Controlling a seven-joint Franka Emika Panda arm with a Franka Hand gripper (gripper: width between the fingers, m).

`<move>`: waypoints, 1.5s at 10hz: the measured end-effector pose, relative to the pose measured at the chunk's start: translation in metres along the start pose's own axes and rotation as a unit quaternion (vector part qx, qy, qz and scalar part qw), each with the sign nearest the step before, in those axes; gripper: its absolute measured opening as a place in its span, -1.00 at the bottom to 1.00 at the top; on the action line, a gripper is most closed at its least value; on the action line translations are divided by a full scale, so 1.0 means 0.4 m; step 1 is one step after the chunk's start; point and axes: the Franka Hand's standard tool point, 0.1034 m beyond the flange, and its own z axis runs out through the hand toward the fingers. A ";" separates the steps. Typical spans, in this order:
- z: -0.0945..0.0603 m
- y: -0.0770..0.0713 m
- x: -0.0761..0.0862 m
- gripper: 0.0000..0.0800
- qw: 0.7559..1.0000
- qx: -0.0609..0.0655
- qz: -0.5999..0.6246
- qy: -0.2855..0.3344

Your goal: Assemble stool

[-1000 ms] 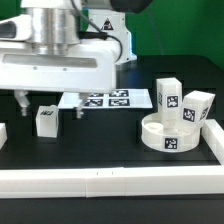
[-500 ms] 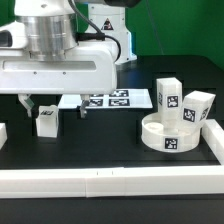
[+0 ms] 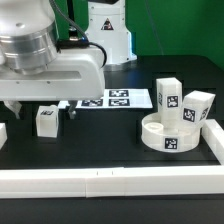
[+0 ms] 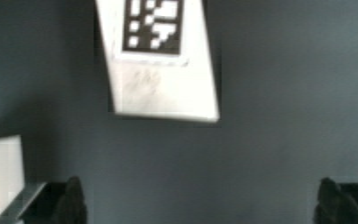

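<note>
1. My gripper (image 4: 206,200): jaws spread wide, gripping nothing; dark fingers (image 4: 59,200) poised above the black table (image 3: 100,145)
2. Loose leg (image 3: 46,121): white tagged block, resting on the table below my hand at the exterior view's left, clear of both fingertips
3. Seat (image 3: 168,137): round white disc, tag on its side, at the exterior view's right, just beside the side rail (image 3: 215,140)
4. Rear leg (image 3: 168,97) and slanted leg (image 3: 198,108): standing on the seat
5. Marker board (image 3: 112,99): flat, farther back, between loose leg and seat
</note>
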 end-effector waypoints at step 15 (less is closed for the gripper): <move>0.114 0.042 -0.037 -0.19 0.966 -0.001 0.033 -0.255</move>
